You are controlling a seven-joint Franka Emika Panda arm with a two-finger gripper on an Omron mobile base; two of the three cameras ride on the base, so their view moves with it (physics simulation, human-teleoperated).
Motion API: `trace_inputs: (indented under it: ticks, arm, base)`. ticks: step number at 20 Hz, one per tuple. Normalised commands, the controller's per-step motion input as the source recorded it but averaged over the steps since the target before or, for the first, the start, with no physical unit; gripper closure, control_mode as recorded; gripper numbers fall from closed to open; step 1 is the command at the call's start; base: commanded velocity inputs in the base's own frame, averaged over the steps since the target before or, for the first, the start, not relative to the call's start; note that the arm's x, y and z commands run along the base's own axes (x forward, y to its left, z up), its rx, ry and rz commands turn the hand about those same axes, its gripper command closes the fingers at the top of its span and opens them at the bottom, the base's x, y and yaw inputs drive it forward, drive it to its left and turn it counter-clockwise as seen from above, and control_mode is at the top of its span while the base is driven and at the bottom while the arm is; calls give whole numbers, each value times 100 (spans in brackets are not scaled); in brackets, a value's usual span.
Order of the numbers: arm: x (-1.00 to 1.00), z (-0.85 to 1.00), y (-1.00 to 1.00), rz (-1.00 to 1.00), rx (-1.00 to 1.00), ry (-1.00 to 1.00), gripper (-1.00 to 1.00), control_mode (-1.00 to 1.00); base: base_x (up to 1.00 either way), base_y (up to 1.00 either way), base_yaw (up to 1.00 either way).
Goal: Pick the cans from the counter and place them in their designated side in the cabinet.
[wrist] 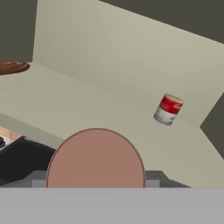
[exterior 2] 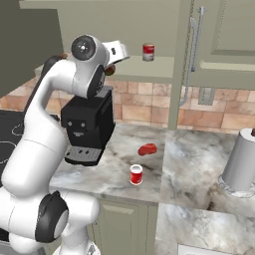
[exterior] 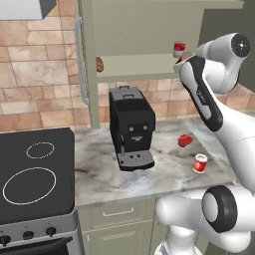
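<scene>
Cans are split: one red-and-white can stands on the cabinet shelf toward its right end, another waits on the counter near a small red lumpy object. My jaws are clamped on a brownish-pink object, its round top facing my hand camera, raised at the shelf's front edge above the black coffee machine. Risks, as I judge them: clipping the shelf lip, knocking the shelved can, or releasing on the wrong side.
</scene>
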Motion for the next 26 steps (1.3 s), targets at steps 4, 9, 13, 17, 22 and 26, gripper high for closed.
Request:
trace_inputs:
  ticks: [4,9,13,17,22,26]
  arm:
    - [17,0,-9,0,0,0,100,-100]
    - [20,-1,-11,0,0,0,100,-100]
    - [22,-2,-5,0,0,0,100,-100]
    - [27,-3,-6,0,0,1,100,-100]
    - [29,-2,-7,0,0,3,100,-100]
    - [30,-2,-7,0,0,3,100,-100]
  base:
    - [0,0,0]
    - [0,0,0]
    - [0,0,0]
    - [0,0,0]
    - [0,0,0]
    - [0,0,0]
